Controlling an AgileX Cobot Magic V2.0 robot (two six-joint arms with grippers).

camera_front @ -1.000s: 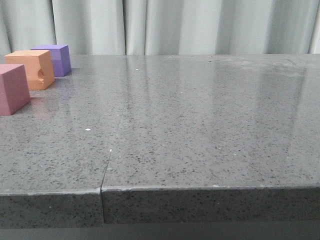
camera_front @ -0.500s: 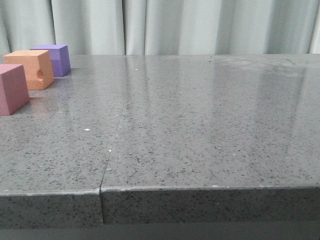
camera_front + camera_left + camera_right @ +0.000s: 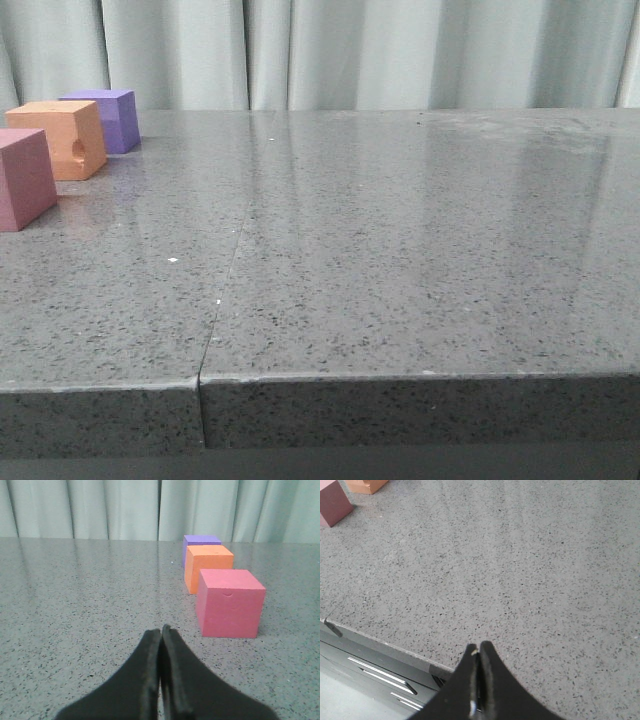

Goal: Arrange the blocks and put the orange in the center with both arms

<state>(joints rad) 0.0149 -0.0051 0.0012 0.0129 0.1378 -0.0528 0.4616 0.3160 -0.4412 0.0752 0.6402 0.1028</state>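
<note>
Orange cube [image 3: 56, 138] sits at far left of the grey speckled tabletop [image 3: 400, 260], dent facing right in front view. It's the middle of a row of 3: purple cube [image 3: 104, 119] just behind, pink cube [image 3: 24, 178] just in front w/ a small gap. Left pincer [image 3: 160, 630] fully closed, empty, low over tabletop near pink cube. Right pincer [image 3: 478, 647] also closed, empty, at tabletop's front edge, well apart from the blocks.

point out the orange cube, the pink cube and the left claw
orange cube [image 3: 207, 572], left wrist view, on its front face
pink cube [image 3: 229, 607], left wrist view, on its front face
left claw [image 3: 161, 632], left wrist view, at the closed fingertips
</note>
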